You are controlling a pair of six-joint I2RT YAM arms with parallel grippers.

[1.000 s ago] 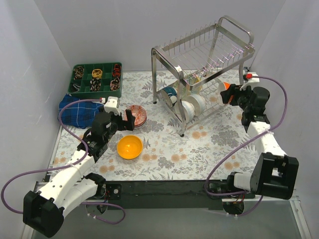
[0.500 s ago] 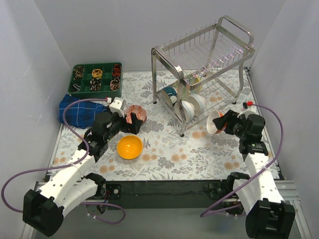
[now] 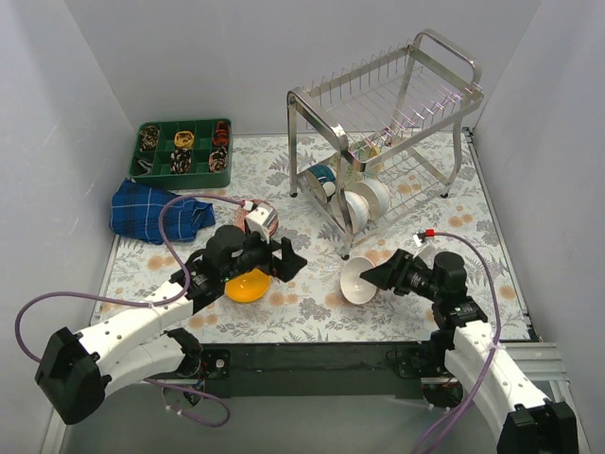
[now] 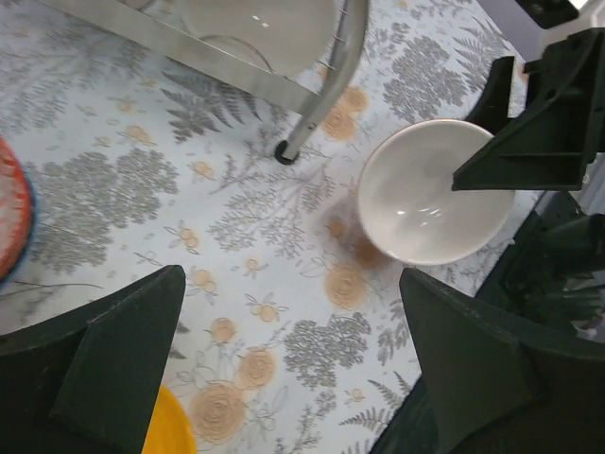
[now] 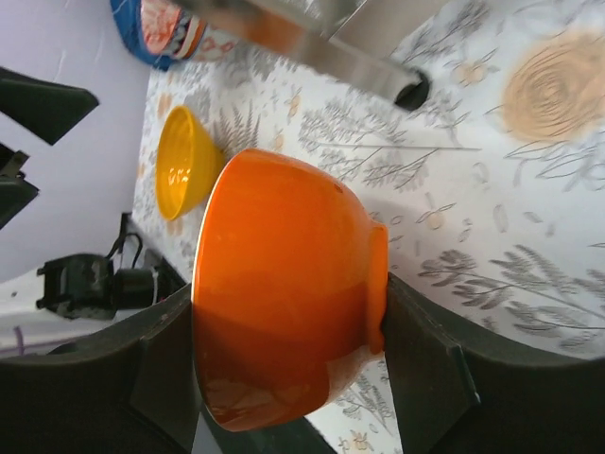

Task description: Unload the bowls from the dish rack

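Since a second ago the orange bowl (image 3: pixel 356 281) has travelled from the right end of the dish rack (image 3: pixel 388 113) down to the front of the bench (image 3: pixel 312 317), carried by the right arm, while the left arm has swung rightward away from the red-patterned bowl (image 3: pixel 263 216).

The orange bowl, white inside (image 4: pixel 430 194), now sits low over the bench just in front of the rack's near leg (image 4: pixel 331 85). It is tipped on its side with its opening facing the left arm. Whether its rim touches the bench cannot be told. The right fingers (image 5: pixel 425 369) grasp it, one on each side of its orange outer wall (image 5: pixel 284 312).

The left fingers (image 4: pixel 113 369) are spread wide and grasp nothing, hovering above the floral surface between the two bowls, pointed toward the orange bowl. Under the left wrist lies the yellow bowl (image 3: pixel 248 286), upright on the bench and partly hidden.

White bowls (image 3: pixel 367 199) and a teal bowl (image 3: pixel 323 174) stand in the rack's lower tier. A green tray (image 3: pixel 184 147) and a blue cloth (image 3: pixel 142 210) lie at the far left.
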